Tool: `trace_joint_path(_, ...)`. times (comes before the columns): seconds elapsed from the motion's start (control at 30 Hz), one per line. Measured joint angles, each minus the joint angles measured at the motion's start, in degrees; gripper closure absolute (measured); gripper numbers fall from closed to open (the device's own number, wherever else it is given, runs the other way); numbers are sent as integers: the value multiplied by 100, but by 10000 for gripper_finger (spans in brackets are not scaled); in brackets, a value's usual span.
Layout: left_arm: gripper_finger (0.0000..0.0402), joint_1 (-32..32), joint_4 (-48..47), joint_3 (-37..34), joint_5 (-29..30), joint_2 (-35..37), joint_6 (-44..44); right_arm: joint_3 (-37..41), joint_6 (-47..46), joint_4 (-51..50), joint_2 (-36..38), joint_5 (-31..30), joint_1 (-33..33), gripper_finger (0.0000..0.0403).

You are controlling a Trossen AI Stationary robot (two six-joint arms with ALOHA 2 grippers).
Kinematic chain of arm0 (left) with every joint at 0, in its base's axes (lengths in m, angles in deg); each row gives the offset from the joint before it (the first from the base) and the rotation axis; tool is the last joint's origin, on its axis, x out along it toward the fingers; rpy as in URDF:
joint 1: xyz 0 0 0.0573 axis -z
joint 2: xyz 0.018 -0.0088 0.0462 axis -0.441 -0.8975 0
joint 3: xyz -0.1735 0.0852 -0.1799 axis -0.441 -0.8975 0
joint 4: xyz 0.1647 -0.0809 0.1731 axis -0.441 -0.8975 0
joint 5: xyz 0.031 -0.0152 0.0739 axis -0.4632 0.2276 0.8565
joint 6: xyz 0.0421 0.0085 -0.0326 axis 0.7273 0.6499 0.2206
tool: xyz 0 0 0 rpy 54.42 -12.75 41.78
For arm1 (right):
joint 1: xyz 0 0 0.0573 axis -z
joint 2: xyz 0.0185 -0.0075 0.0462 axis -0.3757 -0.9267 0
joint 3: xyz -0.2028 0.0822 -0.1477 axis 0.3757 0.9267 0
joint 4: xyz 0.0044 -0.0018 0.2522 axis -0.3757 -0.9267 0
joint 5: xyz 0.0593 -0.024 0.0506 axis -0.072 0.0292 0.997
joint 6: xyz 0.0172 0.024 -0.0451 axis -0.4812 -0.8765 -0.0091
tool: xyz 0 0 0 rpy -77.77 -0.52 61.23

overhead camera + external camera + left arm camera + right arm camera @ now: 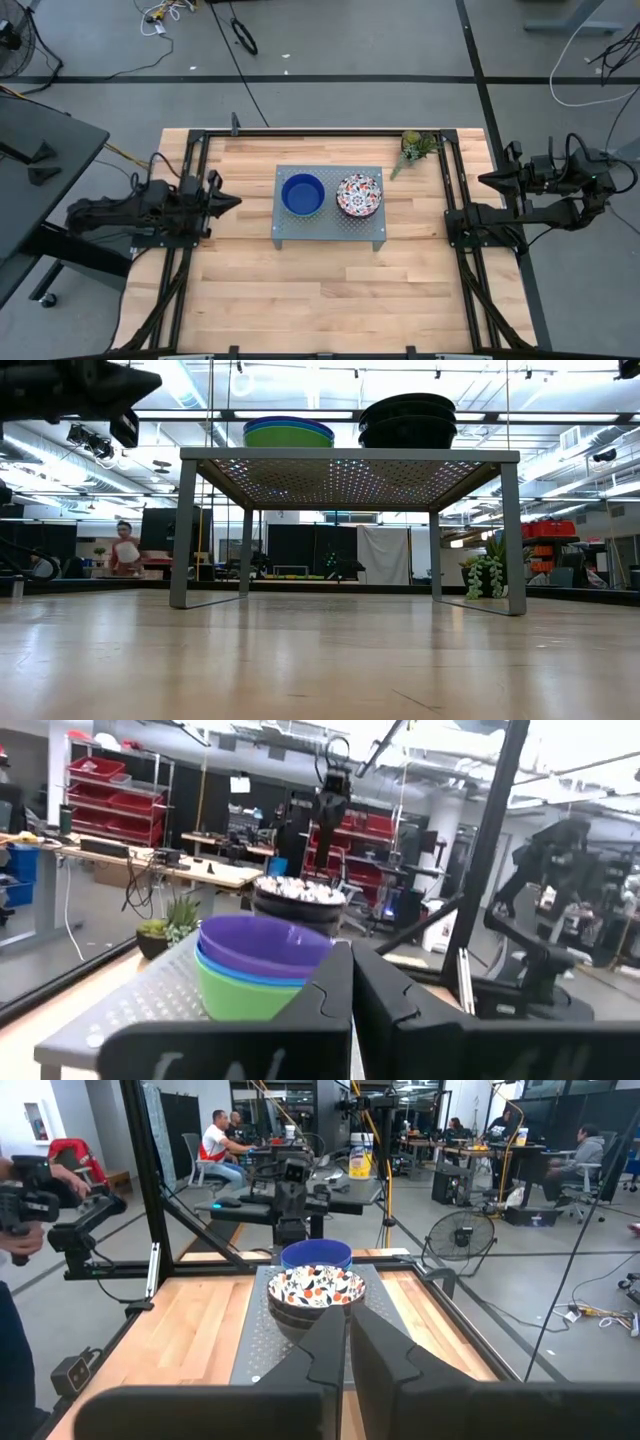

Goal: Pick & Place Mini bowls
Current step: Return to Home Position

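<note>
Two stacks of mini bowls stand side by side on the grey perforated stand (328, 232) at mid-table. The plastic stack (302, 194) shows dark blue on top; in the left wrist view it reads purple over light blue over green (262, 968). The floral stack (359, 194) sits to its right and faces the right wrist camera (316, 1290). My left gripper (228, 201) hovers shut at the table's left, pointing at the stand. My right gripper (488, 180) hovers shut beyond the table's right rail, also pointing at the stand. Neither touches anything.
A small potted plant (415, 147) stands near the table's far edge, right of the stand. Black frame rails (196, 240) run along the table's left and right sides. Bare wood lies in front of the stand (330, 300). People sit and stand in the room beyond.
</note>
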Motion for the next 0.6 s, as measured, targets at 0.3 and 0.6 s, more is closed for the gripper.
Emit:
trace_joint_path(0.3, 401, 389, 61, -686, -175, 545, 350, 0, 2, 0, 0, 0, 0, 380)
trace_joint_path(0.6, 401, 430, 114, -959, 19, 524, 700, 2, 0, 0, 0, 1, 2, 380)
